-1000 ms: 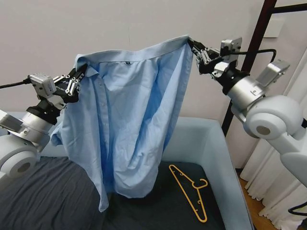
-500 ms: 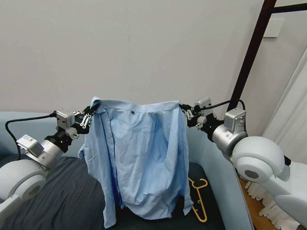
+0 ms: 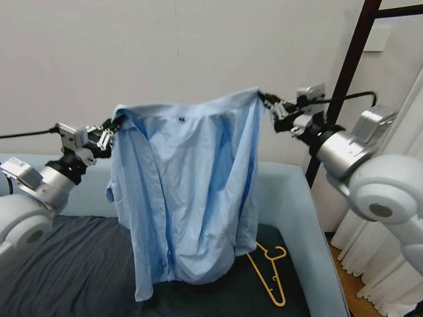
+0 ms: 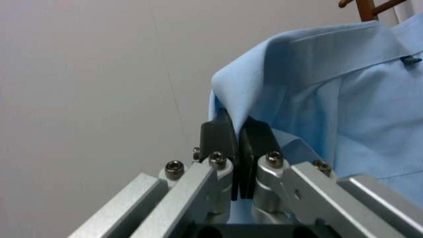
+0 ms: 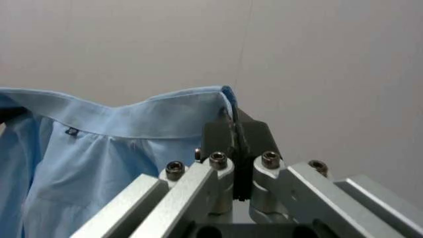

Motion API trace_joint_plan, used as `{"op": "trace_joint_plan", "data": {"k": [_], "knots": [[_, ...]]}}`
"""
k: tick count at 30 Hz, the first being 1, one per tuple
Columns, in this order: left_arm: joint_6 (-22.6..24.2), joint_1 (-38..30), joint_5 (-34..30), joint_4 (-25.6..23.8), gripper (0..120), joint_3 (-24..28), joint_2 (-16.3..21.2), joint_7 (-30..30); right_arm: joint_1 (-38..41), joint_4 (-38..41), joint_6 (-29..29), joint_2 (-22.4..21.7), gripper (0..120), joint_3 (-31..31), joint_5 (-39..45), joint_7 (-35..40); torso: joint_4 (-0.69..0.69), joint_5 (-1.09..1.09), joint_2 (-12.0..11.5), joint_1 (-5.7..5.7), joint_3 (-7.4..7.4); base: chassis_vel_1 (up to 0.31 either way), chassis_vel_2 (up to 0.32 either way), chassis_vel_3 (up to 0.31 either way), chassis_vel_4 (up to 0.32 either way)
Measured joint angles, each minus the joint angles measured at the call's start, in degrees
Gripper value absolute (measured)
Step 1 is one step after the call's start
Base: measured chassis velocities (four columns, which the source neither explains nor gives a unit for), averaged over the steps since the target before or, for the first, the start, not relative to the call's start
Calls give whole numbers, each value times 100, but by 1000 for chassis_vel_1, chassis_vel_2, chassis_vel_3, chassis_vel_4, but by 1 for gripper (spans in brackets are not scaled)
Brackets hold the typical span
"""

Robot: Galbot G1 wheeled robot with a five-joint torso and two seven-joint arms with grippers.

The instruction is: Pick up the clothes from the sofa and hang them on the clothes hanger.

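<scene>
A light blue shirt [image 3: 185, 191] hangs spread between my two arms above the sofa, its hem near the dark cushion. My left gripper [image 3: 114, 125] is shut on the shirt's left shoulder; the left wrist view has the cloth [image 4: 310, 64] pinched between the black pads [image 4: 254, 139]. On the other side, my right gripper [image 3: 264, 100] is shut on the right shoulder, and the collar edge [image 5: 132, 116] runs from its pads [image 5: 221, 131]. A yellow clothes hanger [image 3: 269, 271] lies on the sofa below the shirt's right side.
The sofa has a dark grey seat [image 3: 59, 271] and a pale blue armrest [image 3: 297, 218] on the right. A dark wooden rack pole [image 3: 344, 79] slants up behind my right arm. White curtains [image 3: 390, 264] hang at the far right.
The head view has not shifted. Both arms have spread wider and the right end of the shirt has risen, so the shirt hangs stretched and slightly slanted, higher on the right.
</scene>
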Motion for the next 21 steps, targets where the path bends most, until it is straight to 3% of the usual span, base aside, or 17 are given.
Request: {"op": "trace_joint_plan", "data": {"k": [6,10,13,16,21], "knots": [[-96,483,347,21,0,309,-253,285,-975,205,-221,66,0,-668,-695,557,2,-1,-1,0,1,0,0,0,0],[-167,948,668,109,0,449,-363,685,-1507,-68,-347,345,0,-1382,-1261,1025,-2,0,-1,0,0,0,0,0,0],[-193,1396,1006,243,0,434,-456,1003,-1763,-461,-361,725,0,-1940,-1397,1415,4,-2,-1,0,0,0,0,0,0],[-193,1573,1141,345,0,432,-575,1078,-1916,-739,-93,929,0,-2084,-1497,1368,3,-1,-1,0,1,0,0,0,0],[-217,1954,1246,499,0,397,-939,1158,-2100,-1349,756,1268,0,-2213,-1618,680,1,-1,-1,0,1,0,0,0,0]]}}
